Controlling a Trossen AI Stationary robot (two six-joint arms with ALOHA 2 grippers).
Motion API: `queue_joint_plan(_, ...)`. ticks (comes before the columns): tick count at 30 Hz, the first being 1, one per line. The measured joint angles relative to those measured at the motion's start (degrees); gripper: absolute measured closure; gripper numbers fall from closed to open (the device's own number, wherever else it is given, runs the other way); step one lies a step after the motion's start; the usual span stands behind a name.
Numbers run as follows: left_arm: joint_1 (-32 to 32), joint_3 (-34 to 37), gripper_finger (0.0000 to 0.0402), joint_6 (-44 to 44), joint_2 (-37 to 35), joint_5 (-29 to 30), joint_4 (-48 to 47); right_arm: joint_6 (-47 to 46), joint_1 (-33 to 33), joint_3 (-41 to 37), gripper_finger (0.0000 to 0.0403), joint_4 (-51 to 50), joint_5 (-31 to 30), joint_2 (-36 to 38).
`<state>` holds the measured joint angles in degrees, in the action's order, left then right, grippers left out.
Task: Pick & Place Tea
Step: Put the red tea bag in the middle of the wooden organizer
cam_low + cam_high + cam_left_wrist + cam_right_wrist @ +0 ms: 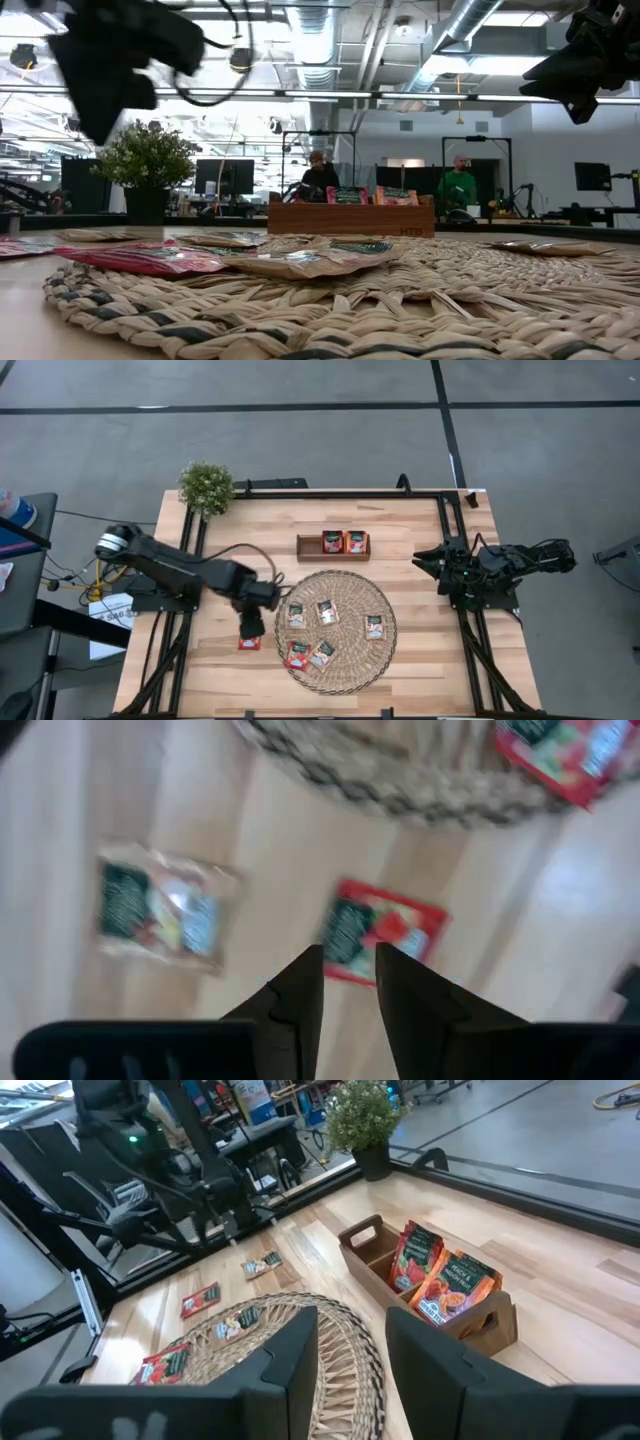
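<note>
The left gripper [250, 628] hangs with its fingers slightly apart and empty over a flat red-orange tea sachet [249, 644] lying on the pale wooden table [420, 660], at about eight o'clock off the round woven wicker mat [336, 630], apparently lined up to pinch it. A pale beige sachet [158, 913] lies beside it. A glossy red sachet and an orange one stand upright in the small brown wooden tray [333, 545] at twelve o'clock of the mat. The right gripper [428, 558] waits open at the table's right edge.
</note>
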<state>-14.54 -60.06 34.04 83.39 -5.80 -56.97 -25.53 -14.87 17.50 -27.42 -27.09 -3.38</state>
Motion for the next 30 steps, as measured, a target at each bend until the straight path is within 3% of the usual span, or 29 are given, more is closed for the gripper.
queue_joint_plan(4,-3.5,4.2,0.0314,4.2,-3.2,-1.0,4.4,0.0,0.0,0.0,0.029,0.0,0.0,0.0)
queue_joint_plan(12,-8.1,7.5,0.0284,1.2,-0.9,0.4,8.9,0.0,0.0,0.0,0.029,0.0,0.0,0.0)
queue_joint_plan(19,-8.2,11.7,0.0233,1.8,0.2,3.6,10.7,0.0,0.0,0.0,0.029,0.0,0.0,0.0)
queue_joint_plan(30,-7.9,12.2,0.0227,-0.5,2.4,4.1,16.1,0.0,0.0,0.0,0.029,0.0,0.0,0.0)
